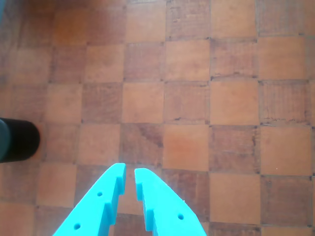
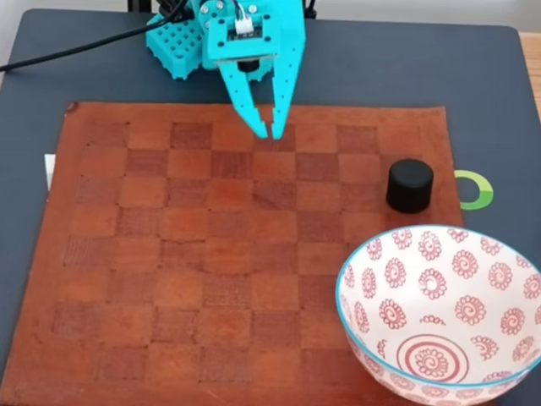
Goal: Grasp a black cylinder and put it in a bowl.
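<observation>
Item: turquoise plastic 2-finger claw [image 2: 272,131], tips nearly closed, holding nothing, poised over the brown leather checkerboard mat's [image 2: 169,279] far edge. Short matte black cylinder [image 2: 410,185] stands upright, well apart to its right in the fixed view, near the white red-patterned bowl [image 2: 355,321].

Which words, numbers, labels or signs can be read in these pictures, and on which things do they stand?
None: no readable text in either view.
The black cylinder is plain.
The bowl carries only red spiral motifs.
The green ring beside the checkerboard mat bears no lettering.
The gripper shows no label.
</observation>
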Tool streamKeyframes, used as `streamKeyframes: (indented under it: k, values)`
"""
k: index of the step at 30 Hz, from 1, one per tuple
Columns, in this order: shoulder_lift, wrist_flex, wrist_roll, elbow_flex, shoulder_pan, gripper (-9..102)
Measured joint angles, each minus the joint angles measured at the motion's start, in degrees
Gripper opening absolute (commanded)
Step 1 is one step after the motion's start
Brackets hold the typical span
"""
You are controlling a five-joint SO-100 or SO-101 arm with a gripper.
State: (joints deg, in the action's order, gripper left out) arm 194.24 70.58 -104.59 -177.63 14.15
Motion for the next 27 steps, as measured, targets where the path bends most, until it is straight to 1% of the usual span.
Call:
streamKeyframes:
  k: [6,10,17,27]
  values:
    - [0.0,4.13,0.0,5.98,0.0,0]
    - [0.0,4.31,0.0,6.68,0.09,0]
    - [-1.23,7.47,0.0,10.99,-0.7,0]
    - [-29.97,7.82,0.18,26.98,-0.53,0]
